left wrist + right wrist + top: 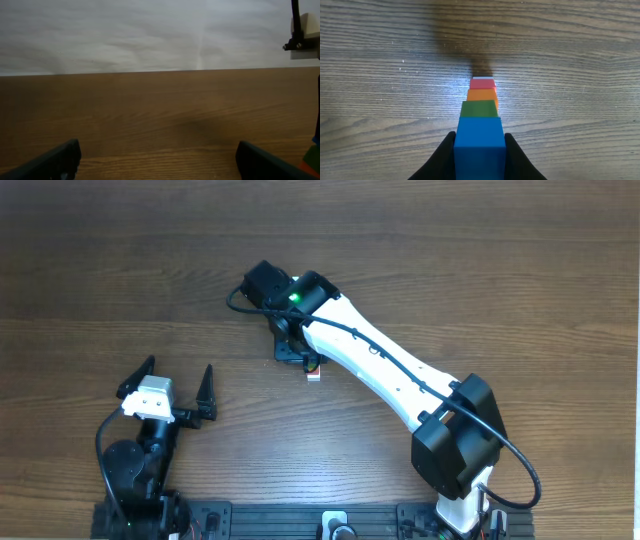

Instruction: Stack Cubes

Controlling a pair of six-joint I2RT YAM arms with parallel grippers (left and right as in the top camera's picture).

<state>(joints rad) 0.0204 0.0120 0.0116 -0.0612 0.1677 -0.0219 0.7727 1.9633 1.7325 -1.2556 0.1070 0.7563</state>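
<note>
A blue cube sits on top of an upright stack, with a green cube, an orange cube and a red cube below it. My right gripper is shut on the blue cube, one finger against each side. From above, the right gripper hangs over mid-table and hides most of the stack. My left gripper stands open and empty at the near left, well apart from the stack. In the left wrist view the left gripper faces bare wood.
The wooden table is bare around the stack. The right arm crosses diagonally from the bottom right to the centre. A white wall stands behind the table's far edge.
</note>
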